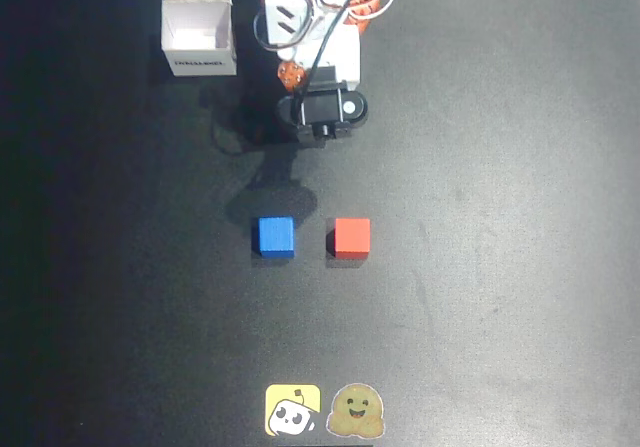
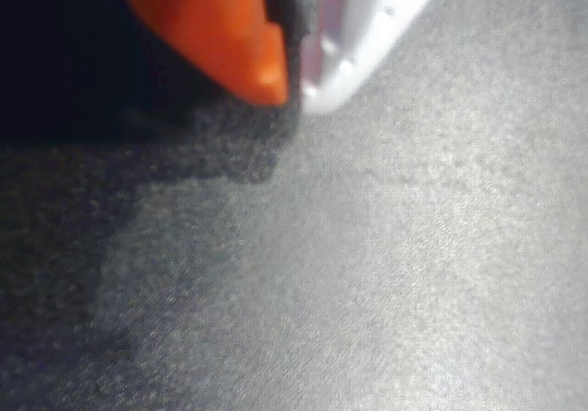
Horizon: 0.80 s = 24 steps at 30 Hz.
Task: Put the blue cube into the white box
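The blue cube [image 1: 275,236] sits on the black mat a little left of centre in the overhead view. At the back left stands the white box [image 1: 199,35], open side up, with dark print on its near wall. My arm is folded at the back centre, and the gripper [image 1: 293,75] hangs well behind the cube and to the right of the box. In the wrist view the orange and white fingertips meet over bare mat, so the gripper [image 2: 294,87] is shut with nothing in it.
A red cube [image 1: 351,237] sits just right of the blue one with a small gap between them. Two stickers, a yellow one [image 1: 292,410] and a smiling face [image 1: 356,412], lie at the mat's front edge.
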Each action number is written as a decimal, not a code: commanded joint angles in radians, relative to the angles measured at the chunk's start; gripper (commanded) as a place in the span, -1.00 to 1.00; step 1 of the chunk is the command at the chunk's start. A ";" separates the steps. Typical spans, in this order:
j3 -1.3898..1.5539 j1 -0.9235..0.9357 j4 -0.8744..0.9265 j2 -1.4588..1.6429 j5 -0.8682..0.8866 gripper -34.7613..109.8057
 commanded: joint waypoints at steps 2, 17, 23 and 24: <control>-0.003 0.006 0.003 0.005 0.006 -0.52; -0.003 -0.003 0.003 0.005 0.006 -0.52; -0.003 -0.003 0.003 0.005 0.008 -0.52; -0.003 -0.003 0.003 0.005 0.008 -0.52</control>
